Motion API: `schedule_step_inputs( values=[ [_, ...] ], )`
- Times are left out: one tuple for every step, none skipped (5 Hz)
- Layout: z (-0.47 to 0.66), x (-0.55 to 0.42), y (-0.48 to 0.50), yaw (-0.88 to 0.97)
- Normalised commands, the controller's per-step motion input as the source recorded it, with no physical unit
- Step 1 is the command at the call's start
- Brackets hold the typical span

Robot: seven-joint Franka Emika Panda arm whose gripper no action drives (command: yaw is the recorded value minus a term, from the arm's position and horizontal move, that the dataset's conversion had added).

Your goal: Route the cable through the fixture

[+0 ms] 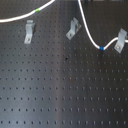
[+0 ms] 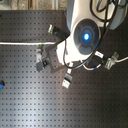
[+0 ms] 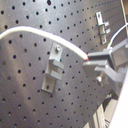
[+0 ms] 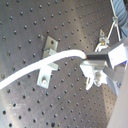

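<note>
A white cable (image 1: 89, 35) with a green band (image 1: 37, 10) and a blue band (image 1: 100, 48) runs across the top of the black perforated board in the first exterior view. Three metal fixtures stand there: left (image 1: 29, 31), middle (image 1: 73, 27) and right (image 1: 119, 41). My gripper is outside the first exterior view. In both wrist views my gripper (image 3: 95, 62) (image 4: 91, 62) is shut on the cable (image 3: 35, 32) (image 4: 45, 67), which arcs just above one fixture (image 3: 54, 67) (image 4: 47, 62). I cannot tell whether it touches that fixture.
A second fixture (image 3: 102, 22) (image 4: 102, 40) shows farther off in both wrist views. In the second exterior view the arm's body (image 2: 82, 35) covers the middle of the board (image 2: 30, 105). A fixture (image 2: 111, 61) stands at the second exterior view's right.
</note>
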Motion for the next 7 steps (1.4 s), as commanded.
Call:
schedule_step_inputs(
  values=[
    [0.5,-0.205,-0.028,-0.4],
    [0.37,-0.245,-0.112,-0.37],
    [0.32,-0.309,-0.157,-0.41],
    [0.16,-0.354,-0.107,-0.44],
    [0.13,-0.28,0.084,-0.49],
    [0.0,-0.012,-0.013,0.0],
    [0.44,-0.063,0.268,0.13]
  ],
)
